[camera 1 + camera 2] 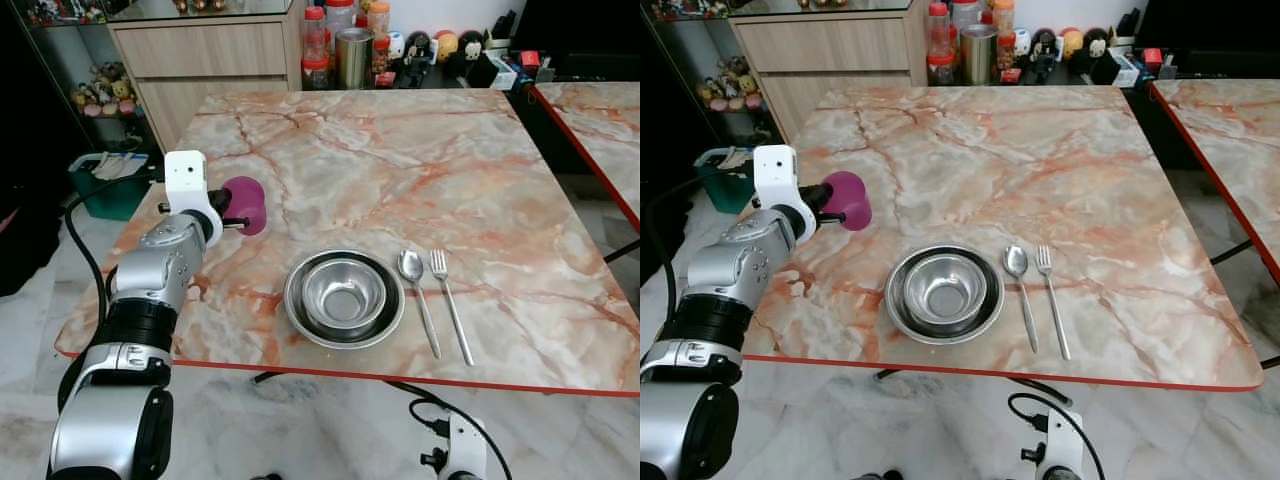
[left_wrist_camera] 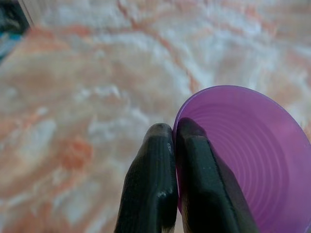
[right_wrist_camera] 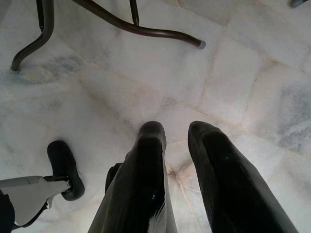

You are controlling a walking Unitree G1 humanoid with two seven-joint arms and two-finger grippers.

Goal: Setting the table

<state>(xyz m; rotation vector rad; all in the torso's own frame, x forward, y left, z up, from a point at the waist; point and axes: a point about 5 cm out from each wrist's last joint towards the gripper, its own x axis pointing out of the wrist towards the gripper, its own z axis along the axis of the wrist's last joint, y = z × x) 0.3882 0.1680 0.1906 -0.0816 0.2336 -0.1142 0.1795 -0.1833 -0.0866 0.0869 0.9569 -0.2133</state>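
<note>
— While the left gripper (image 2: pixel 174 145) is reaching over the table's left edge, what is it carrying?

— It is pinching a purple cup (image 1: pixel 246 204) by the rim: one black finger (image 2: pixel 150 184) is pressing on the outside of the wall, the other is sitting inside the mouth, and the two are nearly meeting with only the thin plastic between them. The cup is lying tilted on its side in the grip, its open mouth facing the wrist camera.

— Is it resting on the marble?

— I cannot tell; it is sitting low over the marble table (image 1: pixel 400 170), near the left edge, and contact is hidden.

— And the rest of the setting?

— To the cup's right and nearer the front edge, a steel bowl (image 1: pixel 344 293) is sitting inside a steel plate (image 1: pixel 298 316). Just beside the plate on its right a spoon (image 1: pixel 417 296) and a fork (image 1: pixel 449 300) are lying side by side, handles pointing toward the front edge, apart from each other and from the plate.

— What is the right arm doing?

— It is hanging below the table, and the right gripper (image 3: pixel 177 133) is pointing at the pale tiled floor (image 3: pixel 252 73) with a clear gap between its fingers, gripping nothing — a dark metal table leg (image 3: pixel 141 26) is curving across the tiles beyond it.

— Anything behind?

— Jars and small figurines are standing on a low surface beyond the far edge, beside a wooden cabinet (image 1: pixel 205 60).
</note>
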